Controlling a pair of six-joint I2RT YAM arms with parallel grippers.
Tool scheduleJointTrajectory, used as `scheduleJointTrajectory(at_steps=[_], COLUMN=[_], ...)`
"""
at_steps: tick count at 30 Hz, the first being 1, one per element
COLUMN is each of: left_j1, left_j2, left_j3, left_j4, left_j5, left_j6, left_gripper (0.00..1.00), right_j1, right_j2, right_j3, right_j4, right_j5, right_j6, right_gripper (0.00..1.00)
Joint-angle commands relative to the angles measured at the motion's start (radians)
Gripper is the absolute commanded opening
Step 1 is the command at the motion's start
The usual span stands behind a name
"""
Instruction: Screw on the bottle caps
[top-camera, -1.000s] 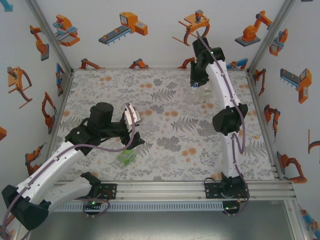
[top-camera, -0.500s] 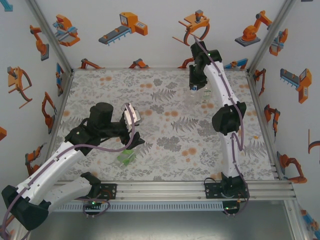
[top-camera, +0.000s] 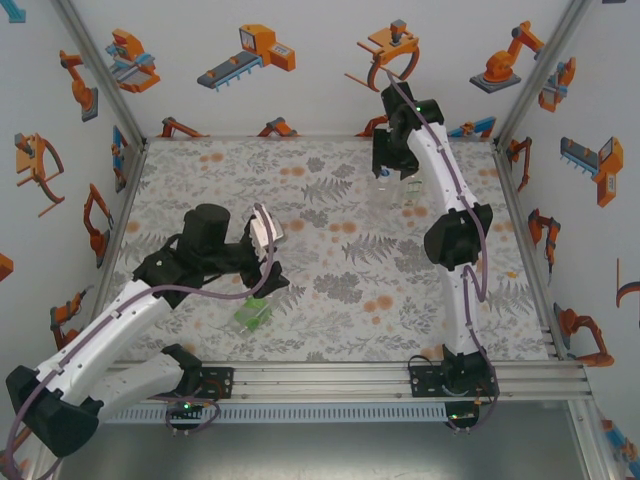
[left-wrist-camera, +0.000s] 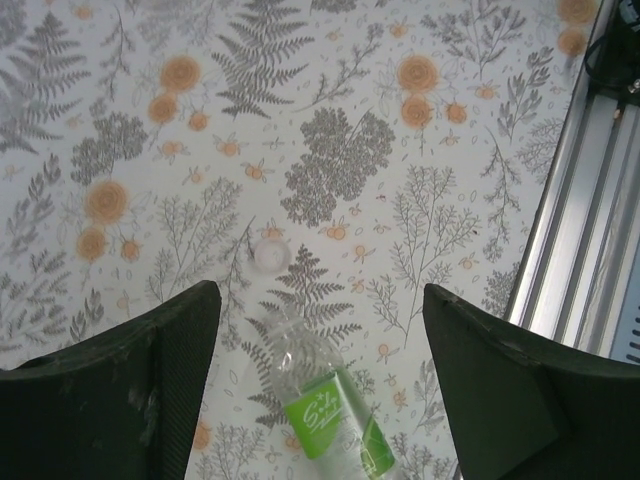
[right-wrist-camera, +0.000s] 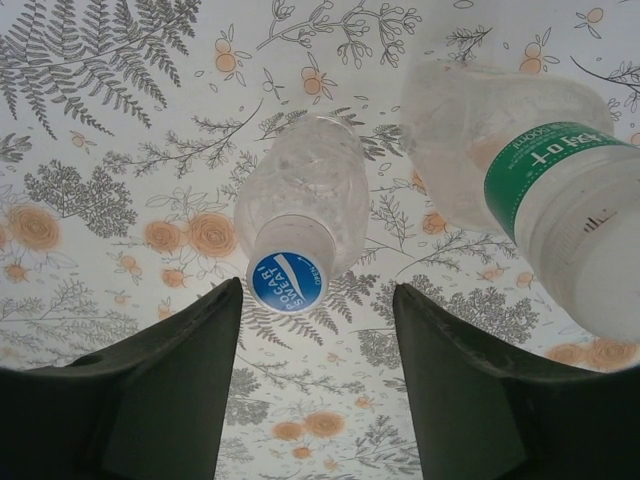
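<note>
A clear bottle (left-wrist-camera: 325, 400) with a green label lies on its side on the mat, between and below the wide-apart fingers of my open left gripper (left-wrist-camera: 320, 295). A small white cap (left-wrist-camera: 270, 256) lies loose just beyond its mouth. From above, this bottle (top-camera: 252, 315) sits under the left gripper (top-camera: 265, 290). At the back right, my right gripper (right-wrist-camera: 318, 290) hangs open over an upright clear bottle (right-wrist-camera: 305, 190) that wears a blue cap (right-wrist-camera: 288, 281). The cap is close to the left finger but free of it. A second upright bottle (right-wrist-camera: 540, 170) with a green band stands to its right.
An aluminium rail (left-wrist-camera: 590, 240) runs along the table's near edge, close to the lying bottle. The back wall and right wall stand near the right gripper (top-camera: 392, 172) and the two upright bottles (top-camera: 384, 193). The floral mat (top-camera: 330, 260) lies bare between the arms.
The right gripper's jaws have spread apart, letting go of the blue cap, and it has stayed almost in place. The left arm has barely moved.
</note>
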Motion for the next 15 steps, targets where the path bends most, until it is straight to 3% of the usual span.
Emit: scheduleJointTrajectory(at_steps=[1, 15], left_j1=[-0.005, -0.043], left_j2=[0.027, 0.007], left_j3=[0.047, -0.114], left_j4=[-0.077, -0.132], left_j5=[-0.091, -0.401], left_j6=[-0.081, -0.415], left_gripper=[0.74, 0.75], right_j1=[0.002, 0.021], right_j2=[-0.094, -0.342], right_j3=[0.013, -0.205], right_j4=[-0.009, 0.032], right_j5=[0.008, -0.051], right_j6=[-0.007, 0.026], right_gripper=[0.62, 0.7])
